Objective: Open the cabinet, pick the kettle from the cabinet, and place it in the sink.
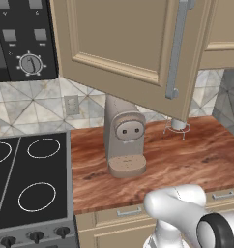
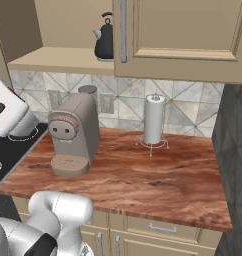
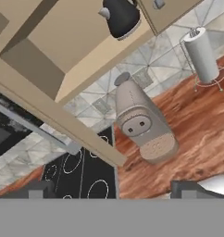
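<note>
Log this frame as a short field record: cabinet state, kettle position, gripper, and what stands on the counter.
cabinet: left door swung open, right door shut
kettle: upright on the tan inner shelf, partly behind the shut door's handle
gripper: open, holding nothing, well short of the kettle
counter: coffee machine, paper towel holder
task stage: cabinet opened, kettle not yet picked

The arm [image 1: 186,213] is glossy white, built of rounded, tube-like segments that swell at the bends. A black ring with a grey inner face caps one joint [image 1: 216,231]. In the right base view another white segment [image 2: 58,212] carries a dark band near its base. Two small dark grey finger tips [image 3: 40,190] are blocky and square-edged.
</note>
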